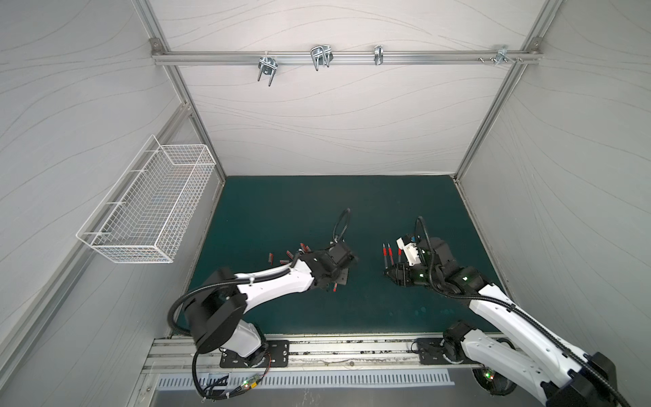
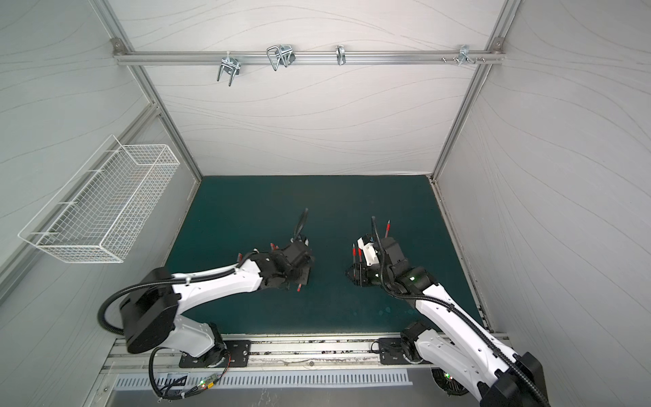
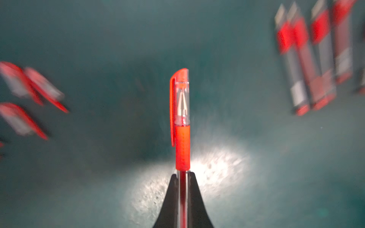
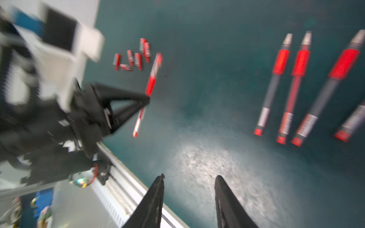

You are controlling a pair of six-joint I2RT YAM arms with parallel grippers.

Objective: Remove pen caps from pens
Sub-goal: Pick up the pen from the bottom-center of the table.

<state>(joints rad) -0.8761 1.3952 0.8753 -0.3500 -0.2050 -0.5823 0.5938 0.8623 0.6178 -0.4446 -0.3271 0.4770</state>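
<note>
My left gripper (image 3: 182, 174) is shut on the clear barrel of a pen (image 3: 182, 150) that still wears its red cap (image 3: 180, 98). It holds this pen above the green mat (image 1: 317, 211). The right wrist view shows that left gripper (image 4: 146, 100) with the capped pen (image 4: 153, 79) sticking out both sides. Several loose pen caps (image 1: 287, 255) lie in a cluster to the left of it. Several uncapped pens (image 1: 387, 255) lie side by side near my right gripper (image 1: 387, 274). The right gripper (image 4: 189, 177) is open, nothing between its fingers, and it points toward the left gripper.
A white wire basket (image 1: 151, 208) hangs on the left wall. A metal rail with hooks (image 1: 317, 56) crosses the back wall. An aluminium rail (image 1: 334, 349) runs along the mat's front edge, where both arm bases are mounted. One more pen (image 2: 387, 227) lies behind the right wrist.
</note>
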